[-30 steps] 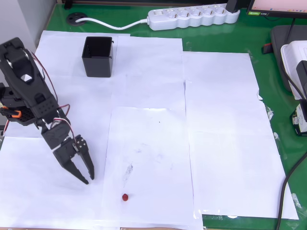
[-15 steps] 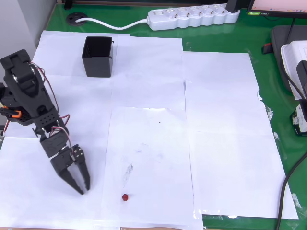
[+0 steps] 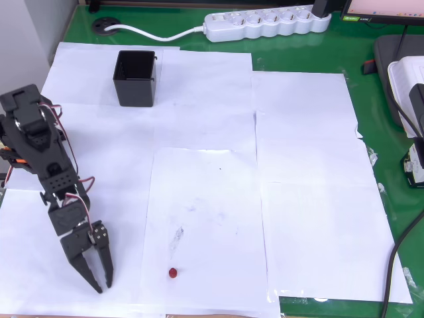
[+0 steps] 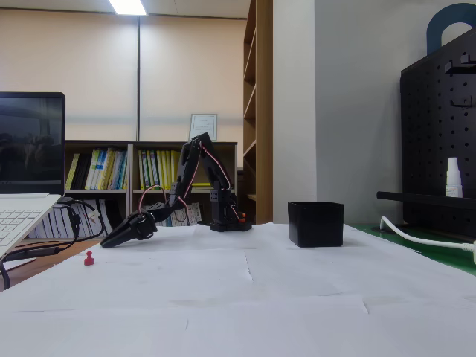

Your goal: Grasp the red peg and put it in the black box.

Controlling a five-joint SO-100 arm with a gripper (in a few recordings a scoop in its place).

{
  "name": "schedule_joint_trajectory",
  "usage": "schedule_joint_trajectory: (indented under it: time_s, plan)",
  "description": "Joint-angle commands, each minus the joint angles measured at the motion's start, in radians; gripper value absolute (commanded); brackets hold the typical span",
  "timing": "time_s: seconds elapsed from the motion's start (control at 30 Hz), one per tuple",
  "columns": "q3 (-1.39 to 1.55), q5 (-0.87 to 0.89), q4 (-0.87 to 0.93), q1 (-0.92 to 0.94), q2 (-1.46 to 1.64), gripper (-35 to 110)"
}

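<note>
The red peg (image 3: 172, 272) lies on white paper near the table's front edge; in the fixed view the red peg (image 4: 88, 259) stands at the left. The black box (image 3: 135, 78) sits at the back left, its mouth facing up, and the black box (image 4: 316, 223) shows right of centre in the fixed view. My gripper (image 3: 102, 285) hangs low over the paper, left of the peg by about a hand's width, with its fingers close together and nothing between them. From the side my gripper (image 4: 109, 242) points down-left, just above the table.
White paper sheets (image 3: 305, 185) cover a green table. A white power strip (image 3: 265, 23) with its cable lies along the back edge. A laptop (image 4: 22, 201) stands at the left of the fixed view. Devices and cables sit at the right edge (image 3: 407, 99).
The arm has stretched forward toward the front edge, carrying the gripper down the picture and slightly left. Its fingers have stayed about as far apart as before. The peg and the box have not moved.
</note>
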Motion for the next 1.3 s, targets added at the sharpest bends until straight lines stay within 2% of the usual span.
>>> schedule_joint_trajectory:
  time_s: [0.0, 0.37, 0.43, 0.57, 0.77, 1.1, 1.27]
  plan:
    - [0.051, 0.0, -0.026, 0.0, 0.005, 0]
    - [0.06, -0.005, -0.029, -0.003, 0.009, 1]
    - [0.061, -0.009, -0.029, -0.005, 0.011, 10]
    - [0.066, 0.015, -0.029, -0.015, 0.011, 14]
    - [0.049, -0.049, -0.026, -0.046, 0.011, 48]
    - [0.044, 0.052, -0.046, -0.178, -0.02, 48]
    - [0.043, 0.064, -0.121, -0.244, -0.018, 47]
